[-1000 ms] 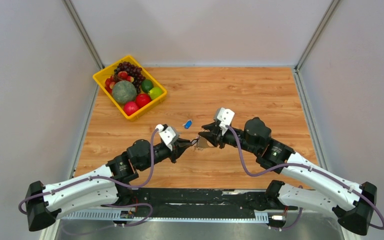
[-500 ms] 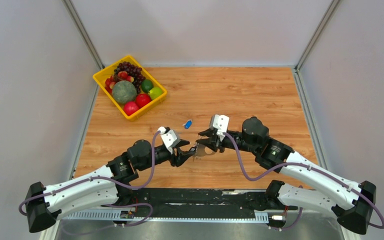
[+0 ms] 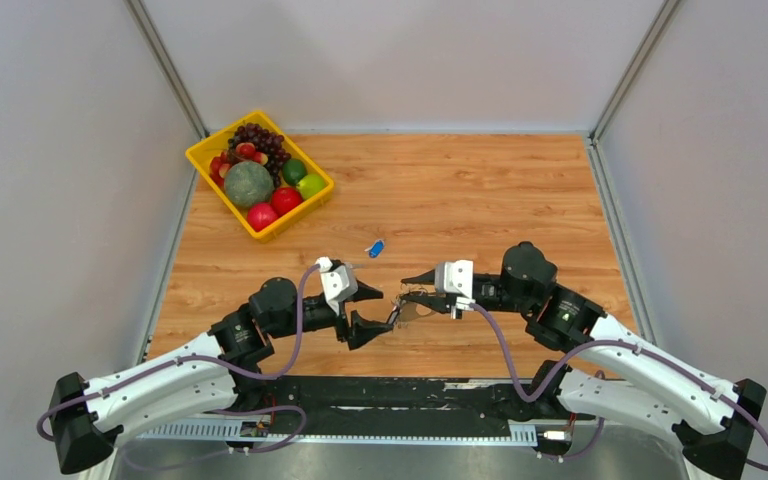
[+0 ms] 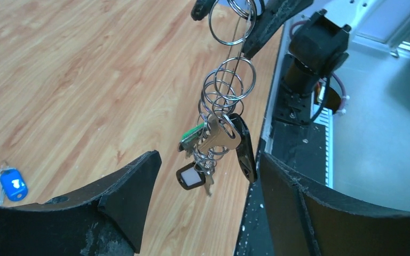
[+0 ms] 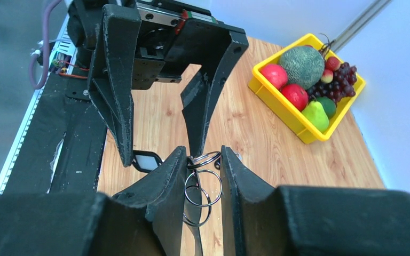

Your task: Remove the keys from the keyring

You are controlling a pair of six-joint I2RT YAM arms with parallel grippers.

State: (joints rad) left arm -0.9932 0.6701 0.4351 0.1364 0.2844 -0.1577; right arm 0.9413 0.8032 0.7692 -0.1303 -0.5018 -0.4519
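The brown wood counter [image 3: 480, 190] is the biggest thing here. On its far left corner sits a yellow basket [image 3: 295, 211] full of fruit. The two arms reach in toward each other, and their hands almost meet near the middle.

The right hand [image 3: 407, 288] is pinched on the keyring [image 4: 221, 98], with its loops squeezed between the two fingers. The rings and the keys [image 4: 216, 138] hang down from it like a little chain. So the long way of the bunch goes from the right hand, at the top, to the keys at the bottom.

The left hand [image 3: 387, 308] is wide open and holds nothing. The keys dangle right in the gap between its two fingers, and they do not seem to touch either one. This hand is the one nearest the keys, so I think its next job is to close on one.

One small key with a blue tag [image 3: 374, 247] lies alone on the counter, a little way behind the hands.
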